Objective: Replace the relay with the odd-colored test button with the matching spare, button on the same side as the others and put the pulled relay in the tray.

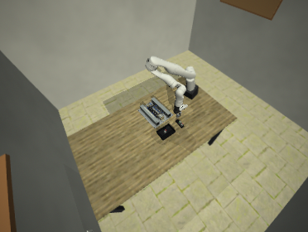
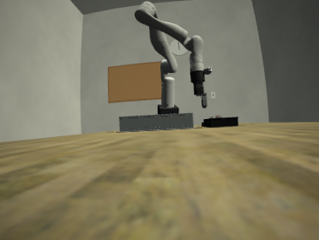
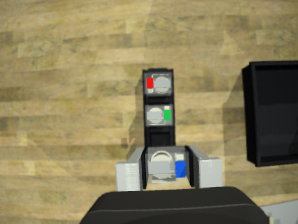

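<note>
My gripper is shut on a relay with a blue test button; the button is on the right in the wrist view. The relay is held above the near end of a black spare holder. In the holder sit a relay with a red button and a relay with a green button; the slot nearest the gripper shows dark and empty. A black tray stands beside it, with a small reddish part inside. The socket row is too small to read button colors.
Two long grey ducts flank the socket row, beyond the tray. A corner of a light grey panel shows at the lower right of the wrist view. The arm's base stands at the table's back edge.
</note>
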Motion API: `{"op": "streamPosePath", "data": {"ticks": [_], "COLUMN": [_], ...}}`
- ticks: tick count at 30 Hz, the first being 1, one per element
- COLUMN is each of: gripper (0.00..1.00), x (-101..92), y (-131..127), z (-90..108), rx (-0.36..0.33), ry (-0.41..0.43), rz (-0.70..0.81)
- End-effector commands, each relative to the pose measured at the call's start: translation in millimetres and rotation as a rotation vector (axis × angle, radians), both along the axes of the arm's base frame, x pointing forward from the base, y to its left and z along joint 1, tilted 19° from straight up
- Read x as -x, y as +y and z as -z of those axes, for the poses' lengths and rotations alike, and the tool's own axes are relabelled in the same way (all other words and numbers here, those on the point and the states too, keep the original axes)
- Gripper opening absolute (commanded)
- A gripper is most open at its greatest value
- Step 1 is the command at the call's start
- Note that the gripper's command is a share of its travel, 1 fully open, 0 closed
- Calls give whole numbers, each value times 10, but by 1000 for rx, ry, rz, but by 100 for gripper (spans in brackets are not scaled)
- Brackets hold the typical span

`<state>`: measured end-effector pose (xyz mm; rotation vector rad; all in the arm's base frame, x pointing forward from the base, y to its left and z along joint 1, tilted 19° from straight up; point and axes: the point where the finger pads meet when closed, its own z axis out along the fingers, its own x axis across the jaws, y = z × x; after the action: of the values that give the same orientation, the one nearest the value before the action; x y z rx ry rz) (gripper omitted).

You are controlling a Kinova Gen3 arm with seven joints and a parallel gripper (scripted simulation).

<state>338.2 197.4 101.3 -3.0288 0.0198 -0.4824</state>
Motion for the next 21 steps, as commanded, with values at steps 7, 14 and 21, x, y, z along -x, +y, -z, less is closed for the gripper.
{"op": "streamPosePath", "data": {"ticks": [7, 14, 21], "gripper": [0, 0, 0], "x": [3, 7, 5], "y": [8, 16, 16], "z": [11, 26, 32], "rx": [0, 0, 0], "ry": [-1, 0, -1], "rz": [-1, -1, 0]}}
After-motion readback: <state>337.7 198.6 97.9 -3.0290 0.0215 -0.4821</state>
